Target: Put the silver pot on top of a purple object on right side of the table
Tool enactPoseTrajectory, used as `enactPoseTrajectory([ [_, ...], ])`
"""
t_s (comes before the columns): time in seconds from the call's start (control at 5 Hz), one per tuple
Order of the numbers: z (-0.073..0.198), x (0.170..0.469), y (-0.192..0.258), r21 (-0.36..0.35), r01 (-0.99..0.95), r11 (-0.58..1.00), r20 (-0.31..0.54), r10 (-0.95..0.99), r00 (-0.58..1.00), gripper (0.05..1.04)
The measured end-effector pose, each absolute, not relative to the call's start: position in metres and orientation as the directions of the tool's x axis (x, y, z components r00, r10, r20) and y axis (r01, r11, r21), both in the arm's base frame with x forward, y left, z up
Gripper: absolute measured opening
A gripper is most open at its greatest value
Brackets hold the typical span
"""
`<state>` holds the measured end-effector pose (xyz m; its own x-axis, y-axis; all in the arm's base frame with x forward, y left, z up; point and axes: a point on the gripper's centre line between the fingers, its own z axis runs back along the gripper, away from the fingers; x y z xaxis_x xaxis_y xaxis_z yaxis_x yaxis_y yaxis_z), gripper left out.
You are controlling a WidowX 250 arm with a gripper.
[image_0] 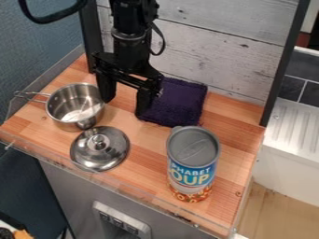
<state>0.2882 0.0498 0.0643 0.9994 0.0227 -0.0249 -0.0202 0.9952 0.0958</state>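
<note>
Black gripper (126,96), empty, fingers wide apart; silver pot (67,100), which may tilt if its rim is pinched off-centre.

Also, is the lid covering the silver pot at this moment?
No, the lid lies on the wooden tabletop beside the silver pot, whose open inside can be seen.
</note>
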Motion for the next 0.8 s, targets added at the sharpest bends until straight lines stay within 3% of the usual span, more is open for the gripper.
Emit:
enactPoseTrajectory([
  [0.2, 0.056, 0.286, 0.049, 0.092, -0.023, 0.996, -0.053, 0.028, 0.998, 1.001],
  [0.8, 0.025, 0.308, 0.117, 0.171, -0.173, 0.970, -0.058, 0.185, 0.981, 1.001],
])
